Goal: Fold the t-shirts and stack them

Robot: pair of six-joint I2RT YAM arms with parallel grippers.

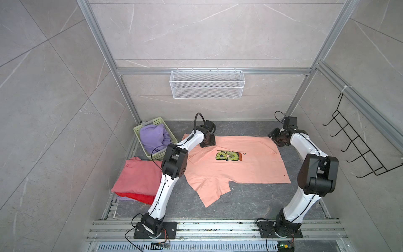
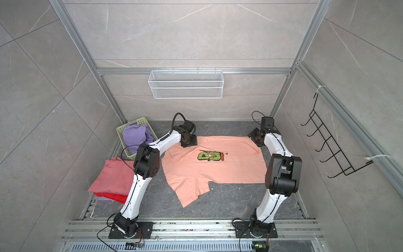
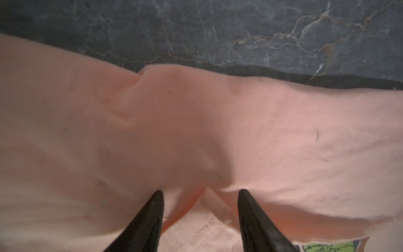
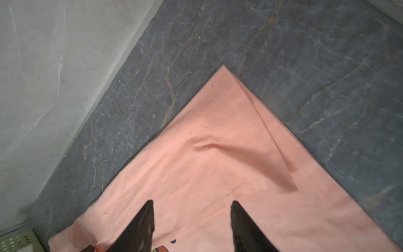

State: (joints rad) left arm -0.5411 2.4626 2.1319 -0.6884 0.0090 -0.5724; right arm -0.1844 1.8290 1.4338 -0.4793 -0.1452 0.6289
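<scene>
My left gripper (image 3: 200, 192) and right gripper (image 4: 192, 201) sit half-open at the far edge of the peach-pink t-shirt (image 1: 239, 170), gripping nothing. It looks light and floppy; I'd pinch its far corners.

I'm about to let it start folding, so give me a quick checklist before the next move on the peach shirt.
1. Peach t-shirt spread on the table, print up: ok.
2. Left gripper at its far edge, jaws apart astride a raised fold: ok.
3. Right gripper over the far right corner, jaws apart: ok.
4. Cloth pinched by either gripper: not ok.
5. Near sleeve folded in: not ok.
6. Dusty rose t-shirt stack clear of it: cannot tell, left arm hides the gap.
</scene>
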